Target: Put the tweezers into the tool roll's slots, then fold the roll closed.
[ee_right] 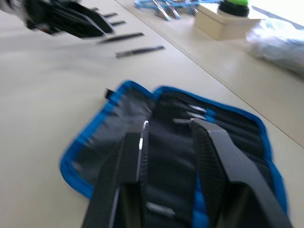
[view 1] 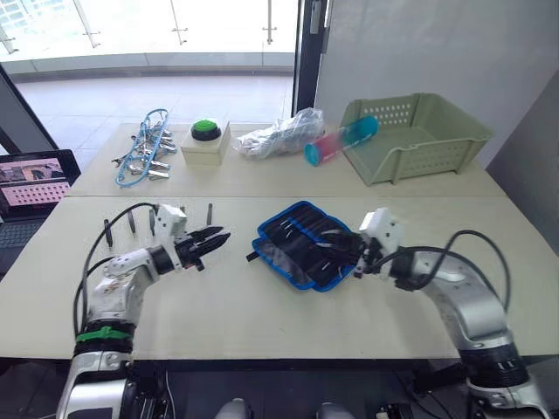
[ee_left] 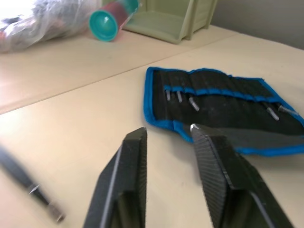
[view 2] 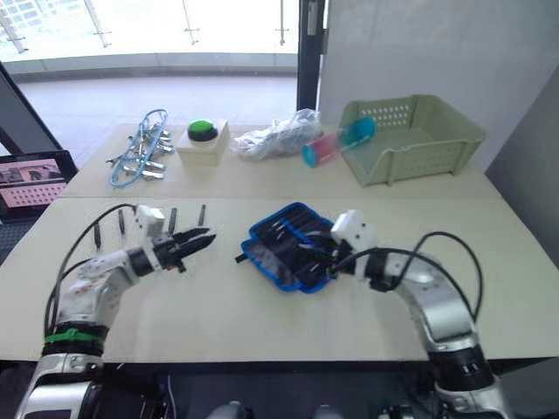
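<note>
The tool roll [view 1: 301,244] lies unfolded on the table, black with blue trim, its slots [ee_left: 223,92] facing up. Small metal tips [ee_left: 194,103] poke out of some slots. Several dark tweezers [view 1: 131,220] lie loose on the table to the left, one of them [view 1: 210,214] just beyond my left gripper. My left gripper [view 1: 214,237] hovers open and empty between the loose tweezers and the roll's left edge. My right gripper [view 1: 348,253] is open over the roll's right part, with slots [ee_right: 166,156] showing between its fingers.
On the far table stand a green plastic basket [view 1: 419,135], a pink and teal tube [view 1: 341,140] leaning on it, a crumpled plastic bag [view 1: 279,135], a green button on a box [view 1: 206,140] and silver clips with blue cord [view 1: 144,153]. A laptop [view 1: 35,183] sits far left.
</note>
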`<state>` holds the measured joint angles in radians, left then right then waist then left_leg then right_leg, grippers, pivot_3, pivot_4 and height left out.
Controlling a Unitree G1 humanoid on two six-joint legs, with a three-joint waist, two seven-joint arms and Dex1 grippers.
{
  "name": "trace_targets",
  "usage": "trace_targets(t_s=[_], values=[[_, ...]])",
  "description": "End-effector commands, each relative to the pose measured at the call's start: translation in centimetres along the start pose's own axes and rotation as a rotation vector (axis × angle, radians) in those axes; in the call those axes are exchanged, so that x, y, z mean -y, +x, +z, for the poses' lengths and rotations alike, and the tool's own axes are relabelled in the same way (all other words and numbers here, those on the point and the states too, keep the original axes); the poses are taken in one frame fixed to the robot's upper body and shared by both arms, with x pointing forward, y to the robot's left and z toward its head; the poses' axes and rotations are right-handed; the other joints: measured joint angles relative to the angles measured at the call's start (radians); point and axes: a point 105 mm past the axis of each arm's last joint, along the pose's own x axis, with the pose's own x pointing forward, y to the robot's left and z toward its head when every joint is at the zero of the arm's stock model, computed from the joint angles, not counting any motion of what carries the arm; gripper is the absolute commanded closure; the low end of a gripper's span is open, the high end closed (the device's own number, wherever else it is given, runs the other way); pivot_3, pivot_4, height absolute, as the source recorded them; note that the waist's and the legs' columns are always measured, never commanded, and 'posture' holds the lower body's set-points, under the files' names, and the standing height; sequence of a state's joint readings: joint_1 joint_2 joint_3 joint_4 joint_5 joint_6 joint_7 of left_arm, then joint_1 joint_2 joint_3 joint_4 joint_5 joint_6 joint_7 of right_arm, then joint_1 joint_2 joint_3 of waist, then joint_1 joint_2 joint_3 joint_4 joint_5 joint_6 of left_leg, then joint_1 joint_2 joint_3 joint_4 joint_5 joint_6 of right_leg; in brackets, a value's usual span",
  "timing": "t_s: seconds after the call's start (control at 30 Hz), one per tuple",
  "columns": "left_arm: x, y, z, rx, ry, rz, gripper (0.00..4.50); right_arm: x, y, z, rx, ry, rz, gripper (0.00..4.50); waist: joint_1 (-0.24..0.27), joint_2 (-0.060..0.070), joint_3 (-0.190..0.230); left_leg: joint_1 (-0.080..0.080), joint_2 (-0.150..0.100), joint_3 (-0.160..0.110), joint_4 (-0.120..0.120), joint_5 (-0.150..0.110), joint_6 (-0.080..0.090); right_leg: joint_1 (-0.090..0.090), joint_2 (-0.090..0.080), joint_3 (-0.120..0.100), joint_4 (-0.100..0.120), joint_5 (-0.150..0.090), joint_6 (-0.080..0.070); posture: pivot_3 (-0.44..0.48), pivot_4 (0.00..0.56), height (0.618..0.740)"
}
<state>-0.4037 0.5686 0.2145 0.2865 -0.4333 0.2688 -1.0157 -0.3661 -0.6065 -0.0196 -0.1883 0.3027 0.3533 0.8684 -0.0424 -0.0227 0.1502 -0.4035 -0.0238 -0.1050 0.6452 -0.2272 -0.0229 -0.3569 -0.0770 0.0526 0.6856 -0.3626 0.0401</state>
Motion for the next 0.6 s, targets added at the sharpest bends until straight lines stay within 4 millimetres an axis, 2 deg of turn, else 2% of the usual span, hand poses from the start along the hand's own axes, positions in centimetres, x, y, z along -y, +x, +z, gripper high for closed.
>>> trace_targets(t_s=[0.03,0.13,0.17,0.2,0.33,0.43,0.5,0.6], values=[[-0.5,-2.4,1.5,0.035,0.033,0.071,1.37,1.4,-1.4,1.2,0.054,-0.045,-0.029,1.62,-0.003,0.0,0.0,0.0,0.001,0.0,0.0,0.0,0.0,0.0,0.0,0.0,0.0,0.0,0.0,0.0,0.15,0.74],[-1.5,-6.1,0.8,0.017,0.025,0.212,0.39,2.6,-2.5,0.8,0.026,-0.02,-0.044,0.57,-0.006,0.001,0.001,0.001,0.003,0.002,-0.002,0.0,0.0,0.0,0.001,0.0,-0.002,0.0,0.0,0.0,0.15,0.74],[-1.7,-6.7,0.6,0.013,0.021,0.237,0.06,2.7,-2.7,0.7,0.021,-0.006,-0.04,0.25,-0.005,0.001,0.001,0.002,0.003,0.002,-0.002,0.0,0.0,0.0,0.001,0.001,-0.002,0.0,0.0,0.0,0.15,0.74],[-1.8,-7.8,0.3,0.005,0.011,0.272,0.0,3.0,-2.9,0.7,0.026,0.01,-0.037,0.02,-0.002,0.001,0.001,0.002,0.003,0.002,-0.002,0.0,0.0,0.0,0.001,0.001,-0.002,0.0,0.0,0.0,0.15,0.74],[-1.9,-10.6,-0.7,-0.023,0.0,0.367,0.0,3.6,-3.2,0.9,0.046,0.045,-0.017,0.02,0.004,0.001,0.002,0.002,0.003,0.002,-0.002,0.0,0.0,0.001,0.0,0.001,-0.002,0.0,0.0,0.0,0.15,0.74],[-2.6,-13.7,-1.1,-0.014,-0.009,0.508,0.0,3.2,-4.0,2.2,0.106,0.149,0.087,0.02,0.007,0.001,0.003,0.001,0.003,0.002,-0.002,0.0,0.0,0.001,-0.001,0.001,-0.003,0.0,0.0,0.0,0.15,0.74],[-2.4,-14.9,-1.5,-0.023,-0.004,0.544,0.0,3.0,-4.5,2.6,0.111,0.174,0.128,0.02,0.01,0.001,0.004,0.001,0.003,0.002,-0.002,0.0,0.0,0.001,0.0,0.001,-0.004,0.0,-0.001,0.0,0.15,0.74],[-2.6,-16.4,-2.2,-0.05,-0.002,0.6,0.0,2.9,-5.5,2.3,0.07,0.135,0.133,0.02,0.019,0.002,0.004,0.001,0.003,0.002,-0.002,0.0,0.0,0.002,-0.001,0.001,-0.005,0.0,-0.001,0.0,0.15,0.74]])
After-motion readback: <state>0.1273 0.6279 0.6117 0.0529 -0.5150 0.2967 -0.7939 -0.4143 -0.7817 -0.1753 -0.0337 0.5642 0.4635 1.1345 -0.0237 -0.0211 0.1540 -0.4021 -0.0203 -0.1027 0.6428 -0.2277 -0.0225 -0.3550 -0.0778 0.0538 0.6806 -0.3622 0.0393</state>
